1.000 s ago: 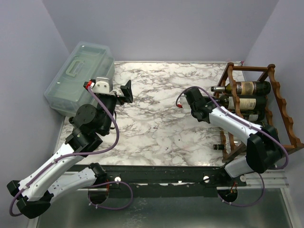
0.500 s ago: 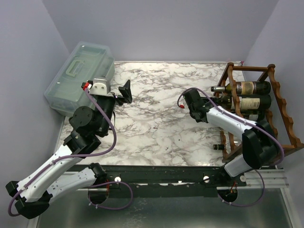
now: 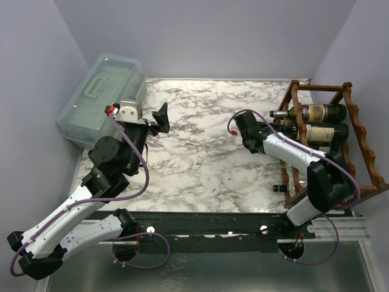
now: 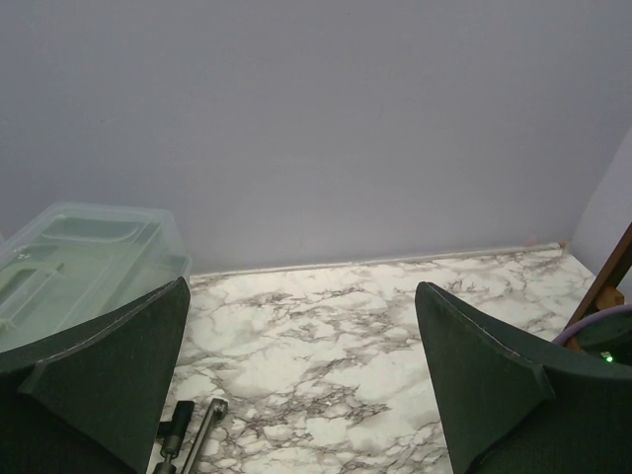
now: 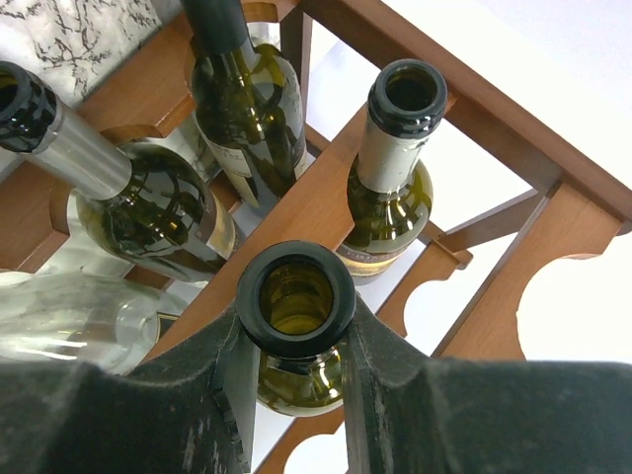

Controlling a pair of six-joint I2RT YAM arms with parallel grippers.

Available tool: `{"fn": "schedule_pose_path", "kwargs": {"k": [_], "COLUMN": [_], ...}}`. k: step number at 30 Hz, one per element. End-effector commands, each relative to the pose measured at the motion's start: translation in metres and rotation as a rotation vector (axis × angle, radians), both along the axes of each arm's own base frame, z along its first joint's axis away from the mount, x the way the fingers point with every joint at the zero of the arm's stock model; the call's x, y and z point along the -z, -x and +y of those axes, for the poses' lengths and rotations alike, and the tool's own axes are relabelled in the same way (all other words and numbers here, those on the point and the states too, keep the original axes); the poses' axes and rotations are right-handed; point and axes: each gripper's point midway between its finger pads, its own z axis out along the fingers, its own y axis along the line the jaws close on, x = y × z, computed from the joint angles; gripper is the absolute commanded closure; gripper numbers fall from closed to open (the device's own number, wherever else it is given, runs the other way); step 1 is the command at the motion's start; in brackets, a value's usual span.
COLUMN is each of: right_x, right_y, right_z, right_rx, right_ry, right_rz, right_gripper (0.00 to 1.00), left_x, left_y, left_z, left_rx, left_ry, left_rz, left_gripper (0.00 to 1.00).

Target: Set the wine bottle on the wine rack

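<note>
A dark green glass wine bottle (image 5: 296, 296), its mouth open and uncorked with a thick dark lip, points neck-first at the right wrist camera. Its body reaches in among the rails of the wine rack (image 3: 364, 155), a reddish-brown wooden frame with scalloped rails that stands at the right edge of the marble-patterned table (image 3: 200, 152). Whether the bottle's weight rests on the rails cannot be told. Other bottles (image 5: 390, 188) lie in the rack around it, necks facing the same way. The right pincer (image 5: 296, 341) pinches the bottle just under the lip, one finger on each side of the neck. The right arm reaches from its base at the near edge to the rack's open end. The left arm is bent upward beside a translucent plastic box (image 3: 100, 100). The left pincer (image 4: 306, 395) is spread wide with nothing in it, facing the back wall.
</note>
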Motion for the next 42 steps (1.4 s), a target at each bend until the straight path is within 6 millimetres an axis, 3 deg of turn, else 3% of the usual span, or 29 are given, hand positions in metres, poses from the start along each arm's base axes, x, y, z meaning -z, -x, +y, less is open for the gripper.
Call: {"fn": "schedule_pose_path", "kwargs": {"k": [1, 15, 35, 38, 42], "right_x": [-0.004, 0.006, 0.011, 0.013, 0.015], "right_y": [0.012, 0.017, 0.009, 0.012, 0.014], "right_z": [-0.019, -0.016, -0.027, -0.028, -0.029], "right_rx": [0.006, -0.107, -0.154, -0.158, -0.158], "right_ry": [0.044, 0.001, -0.035, -0.041, -0.05], "right_rz": [0.051, 0.133, 0.092, 0.095, 0.079], "right_gripper": [1.0, 1.0, 0.99, 0.94, 0.79], "left_x": [-0.01, -0.011, -0.013, -0.012, -0.013], "left_y": [0.004, 0.006, 0.009, 0.008, 0.009], "left_z": [0.007, 0.008, 0.012, 0.012, 0.01], "left_rx": [-0.016, -0.015, -0.017, -0.021, -0.008], "left_ry": [0.024, 0.029, 0.034, 0.034, 0.041], "left_rz": [-0.021, -0.025, -0.031, -0.031, -0.033], "left_gripper": [0.02, 0.02, 0.02, 0.02, 0.02]}}
